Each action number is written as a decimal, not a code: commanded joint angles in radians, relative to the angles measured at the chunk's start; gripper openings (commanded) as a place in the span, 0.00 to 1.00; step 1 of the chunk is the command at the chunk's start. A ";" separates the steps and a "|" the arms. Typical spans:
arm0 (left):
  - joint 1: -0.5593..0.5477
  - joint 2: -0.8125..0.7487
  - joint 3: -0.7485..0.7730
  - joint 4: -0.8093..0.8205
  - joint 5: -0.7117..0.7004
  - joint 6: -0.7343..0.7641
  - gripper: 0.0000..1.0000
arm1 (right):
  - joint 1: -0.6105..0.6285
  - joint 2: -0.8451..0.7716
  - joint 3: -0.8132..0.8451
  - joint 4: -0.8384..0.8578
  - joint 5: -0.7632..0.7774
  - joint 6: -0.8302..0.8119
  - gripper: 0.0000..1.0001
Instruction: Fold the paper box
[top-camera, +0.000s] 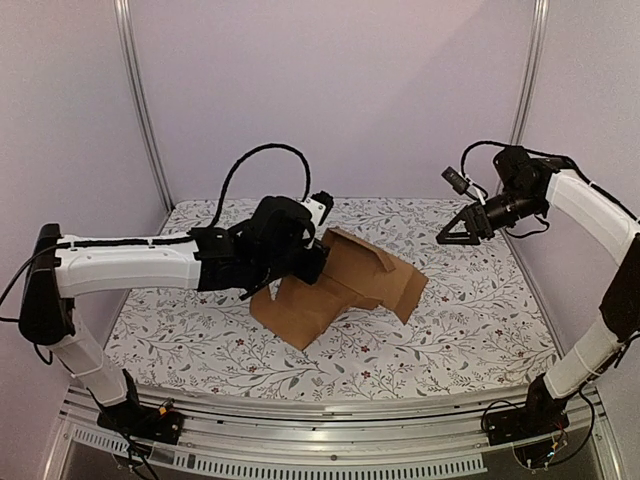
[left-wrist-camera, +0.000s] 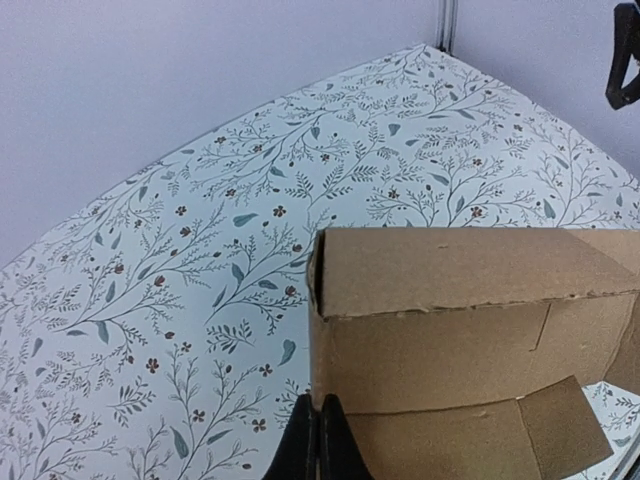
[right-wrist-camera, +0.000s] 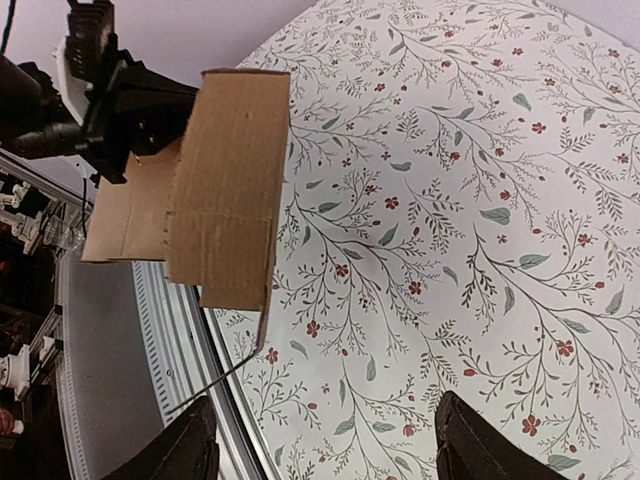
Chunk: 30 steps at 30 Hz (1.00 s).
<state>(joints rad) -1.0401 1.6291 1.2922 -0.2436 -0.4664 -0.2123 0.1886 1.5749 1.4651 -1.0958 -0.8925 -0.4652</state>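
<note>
At the centre of the floral table (top-camera: 480, 320), the paper box (top-camera: 345, 280) is partly folded: some panels stand creased, others lie flat, and no cube is closed. The left gripper (left-wrist-camera: 320, 440) is pressed together on its edge. The right gripper (top-camera: 455, 230) is spread, empty and well apart.

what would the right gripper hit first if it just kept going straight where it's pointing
Probably the flowered table cloth: the right gripper, jaws open, faces bare cloth, and the box sits off to the side of that line. Depth is unclear, so not certain.
</note>
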 joint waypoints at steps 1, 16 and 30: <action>-0.002 -0.017 -0.167 0.433 -0.034 0.083 0.00 | 0.006 0.010 -0.040 0.064 -0.020 0.071 0.73; -0.009 0.026 -0.406 0.759 -0.173 -0.046 0.00 | 0.173 0.262 -0.003 0.109 0.040 0.037 0.63; -0.009 0.093 -0.372 0.747 -0.180 -0.126 0.00 | 0.367 0.291 -0.008 0.112 0.071 -0.013 0.66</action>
<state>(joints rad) -1.0431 1.7119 0.8986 0.4770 -0.6544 -0.3073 0.5575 1.8393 1.4372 -0.9936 -0.8371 -0.4767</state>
